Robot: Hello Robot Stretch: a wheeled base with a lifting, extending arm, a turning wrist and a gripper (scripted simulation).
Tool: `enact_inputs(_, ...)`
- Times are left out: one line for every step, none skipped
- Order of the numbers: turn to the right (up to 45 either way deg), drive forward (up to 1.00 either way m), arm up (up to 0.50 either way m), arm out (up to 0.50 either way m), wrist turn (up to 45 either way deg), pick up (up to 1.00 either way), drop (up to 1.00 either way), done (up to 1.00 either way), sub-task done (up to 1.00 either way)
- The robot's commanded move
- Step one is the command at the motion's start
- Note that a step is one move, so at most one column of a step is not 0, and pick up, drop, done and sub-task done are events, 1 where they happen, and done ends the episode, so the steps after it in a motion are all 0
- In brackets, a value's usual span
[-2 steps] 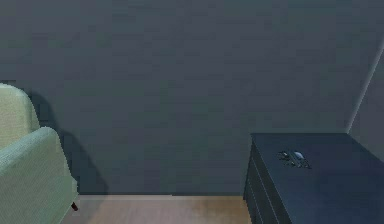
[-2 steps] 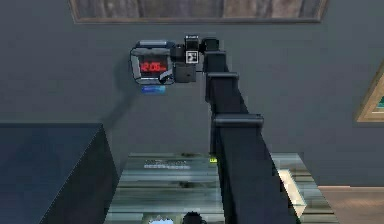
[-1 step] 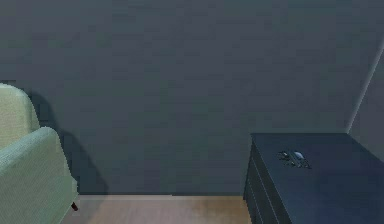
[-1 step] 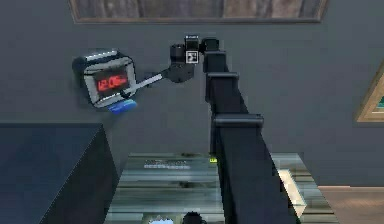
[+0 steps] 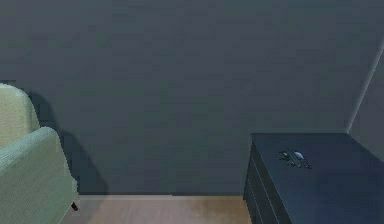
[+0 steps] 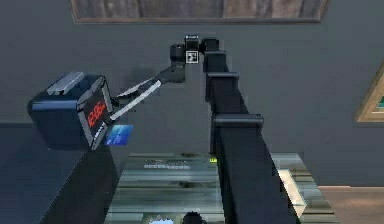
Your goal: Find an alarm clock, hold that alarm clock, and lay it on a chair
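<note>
In the arm side view, a dark boxy alarm clock with red digits on its face hangs at the left, in front of the grey wall and clear of every surface. My gripper holds it at its far end, the thin fingers running down-left from the wrist. The dark arm rises from the bottom edge. A small blue patch shows just under the clock's right side. A pale green armchair stands at the forward view's left edge.
A dark dresser with a small dark object on top stands at the forward view's right, with wooden floor between it and the armchair. Below the arm lie a dark top and a glassy surface. Framed pictures hang on the wall.
</note>
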Motion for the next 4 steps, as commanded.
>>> enact_inputs(0.0, 0.0, 0.0, 0.0, -30.0, 0.0, 0.0, 0.0, 0.0)
enact_inputs(0.0, 0.0, 0.0, -0.42, 0.0, 0.0, 0.0, 0.0, 0.0)
enact_inputs(-45.0, 0.0, 0.0, 0.0, 0.0, 0.0, 0.0, 0.0, 0.0)
enact_inputs(-45.0, 0.0, 0.0, 0.0, 0.0, 0.0, 0.0, 0.0, 0.0)
